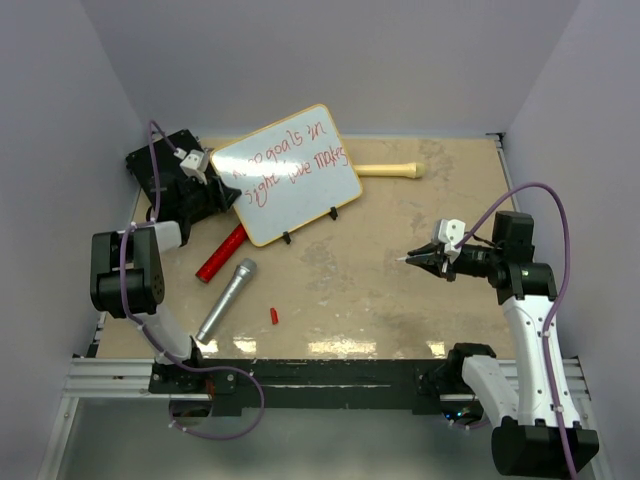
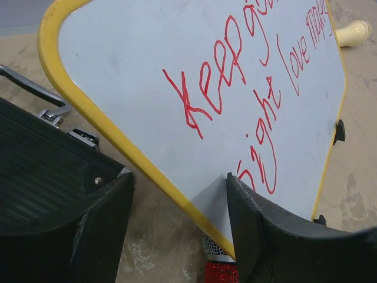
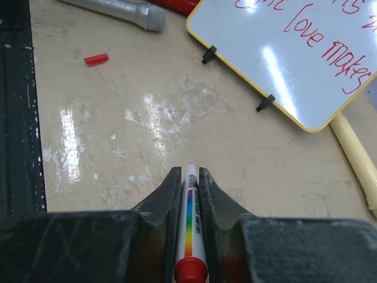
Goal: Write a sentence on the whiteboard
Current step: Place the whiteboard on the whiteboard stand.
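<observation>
The whiteboard [image 1: 300,195], white with a yellow frame, lies tilted at the back left of the table. The sentence [image 1: 288,165] is in red in two lines; in the left wrist view it [image 2: 224,76] reads "Keep go…" above "sight love…". My left gripper [image 1: 213,180] is open at the board's left corner. Its jaws stand wide apart astride the yellow edge [image 2: 118,141], the right finger [image 2: 271,230] over the board's face. My right gripper [image 1: 422,259] hovers over the table right of the board, shut on a white marker [image 3: 189,218] with a rainbow stripe.
A black case [image 1: 165,165] sits behind the left gripper. A red microphone [image 1: 220,253], a silver microphone [image 1: 227,298] and a small red cap [image 1: 274,316] lie in front of the board. A cream handle [image 1: 390,169] lies behind the board's right corner.
</observation>
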Controlling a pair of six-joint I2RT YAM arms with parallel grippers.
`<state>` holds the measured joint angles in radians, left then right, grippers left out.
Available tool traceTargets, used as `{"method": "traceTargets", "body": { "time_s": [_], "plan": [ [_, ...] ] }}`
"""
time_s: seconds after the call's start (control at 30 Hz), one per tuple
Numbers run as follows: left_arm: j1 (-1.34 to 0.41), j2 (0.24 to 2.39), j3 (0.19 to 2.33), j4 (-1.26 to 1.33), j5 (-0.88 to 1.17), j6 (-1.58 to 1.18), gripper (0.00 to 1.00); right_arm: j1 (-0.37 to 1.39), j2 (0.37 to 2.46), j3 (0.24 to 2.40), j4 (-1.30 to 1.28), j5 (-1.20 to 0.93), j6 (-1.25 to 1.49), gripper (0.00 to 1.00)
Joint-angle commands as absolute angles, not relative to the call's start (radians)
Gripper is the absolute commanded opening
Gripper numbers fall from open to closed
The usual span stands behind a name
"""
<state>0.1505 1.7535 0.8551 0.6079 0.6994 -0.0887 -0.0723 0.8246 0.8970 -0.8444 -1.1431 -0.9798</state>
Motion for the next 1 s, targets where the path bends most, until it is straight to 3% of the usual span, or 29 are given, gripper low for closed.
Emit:
{"method": "traceTargets", "body": {
  "time_s": [0.0, 0.27, 0.6, 0.83, 0.97],
  "plan": [
    [0.16, 1.712, 0.856, 0.67, 0.69, -0.058, 0.7, -0.067, 0.819, 0.9, -0.825, -1.15, -0.966, 0.0],
    [0.161, 1.643, 0.819, 0.741, 0.701, -0.11, 0.86, -0.067, 0.818, 0.899, -0.827, -1.152, -0.968, 0.0],
    [0.216, 1.45, 0.733, 0.747, 0.588, -0.201, 0.96, -0.064, 0.813, 0.9, -0.828, -1.149, -0.973, 0.0],
    [0.216, 1.048, 0.683, 0.414, 0.454, -0.348, 1.0, -0.06, 0.802, 0.899, -0.802, -1.143, -0.939, 0.0],
    [0.203, 0.858, 0.658, 0.201, 0.552, -0.41, 1.0, -0.06, 0.776, 0.888, -0.761, -1.121, -0.878, 0.0]
  ]
}}
